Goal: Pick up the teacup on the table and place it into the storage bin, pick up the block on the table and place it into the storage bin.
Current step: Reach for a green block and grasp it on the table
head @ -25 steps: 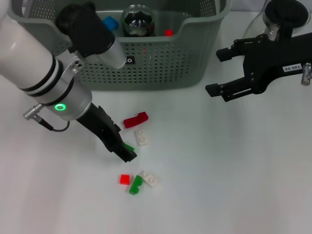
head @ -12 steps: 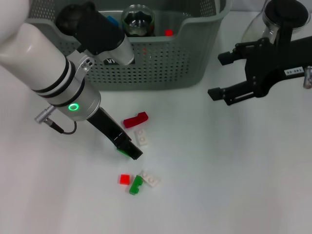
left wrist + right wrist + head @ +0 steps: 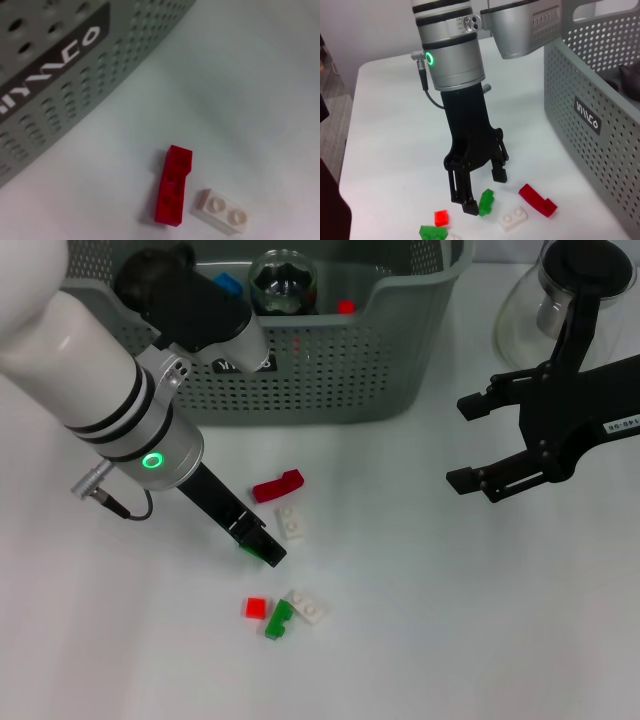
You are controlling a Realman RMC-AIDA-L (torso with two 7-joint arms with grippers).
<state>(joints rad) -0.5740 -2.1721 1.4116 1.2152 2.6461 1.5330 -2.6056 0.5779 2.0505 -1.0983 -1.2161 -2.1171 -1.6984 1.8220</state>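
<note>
Head view: we see scattered blocks on the white bench [image 3: 420, 620] in front of the storage bin [image 3: 300, 370]: a red curved block [image 3: 278, 485], a white block [image 3: 292, 522] just beside it, and farther forward a small red block [image 3: 256, 608], a green block [image 3: 279, 619] and another white block [image 3: 308, 608] clustered together. A glass teapot [image 3: 545, 300] stands at the far right, behind the right arm. The left claw [image 3: 481, 192] reaches down to the bench among the blocks, its fingers parted. Right wrist view shows a second green block [image 3: 486, 202] between those fingers, close against one of them; we cannot tell whether it is gripped. The red curved block and white block lie just beyond the claw, toward the bin. The right claw [image 3: 470, 443] hovers open, well apart from the blocks. Inside the bin we note a dark glass teacup [image 3: 283, 282], a blue block [image 3: 227, 285] and a small red piece [image 3: 346, 307].
</note>
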